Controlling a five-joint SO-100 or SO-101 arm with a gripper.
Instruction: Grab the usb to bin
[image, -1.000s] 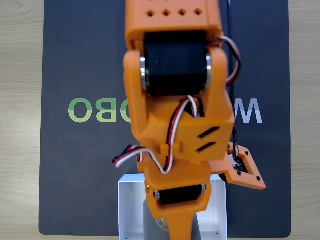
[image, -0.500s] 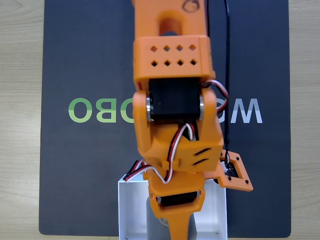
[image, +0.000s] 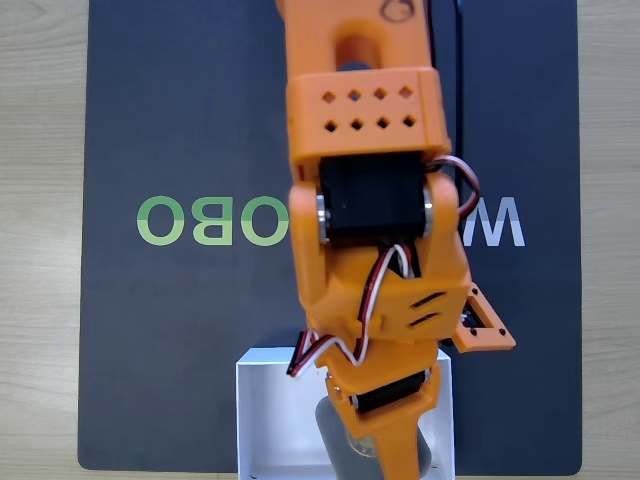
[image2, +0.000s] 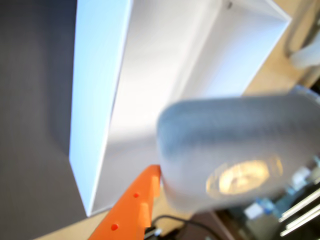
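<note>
In the fixed view my orange gripper (image: 378, 452) reaches down over the white open-top bin (image: 268, 410) at the bottom edge of the mat. It is opening at the usb (image: 333, 432), a grey rounded block whose gold emblem peeks out under the finger. The arm hides most of the block. The wrist view shows the usb (image2: 225, 145) close and blurred, gold emblem facing the camera, hanging over the bin (image2: 100, 100). One orange finger (image2: 131, 204) touches the block's lower left corner.
A dark mat (image: 160, 120) with green and white lettering covers the wooden table (image: 40, 240). A black cable (image: 458, 110) runs down beside the arm. In the wrist view, blurred clutter (image2: 295, 210) lies past the bin on the right.
The arm has shifted a little to the right in the fixed view. The grey usb moved with the gripper, over the bin.
</note>
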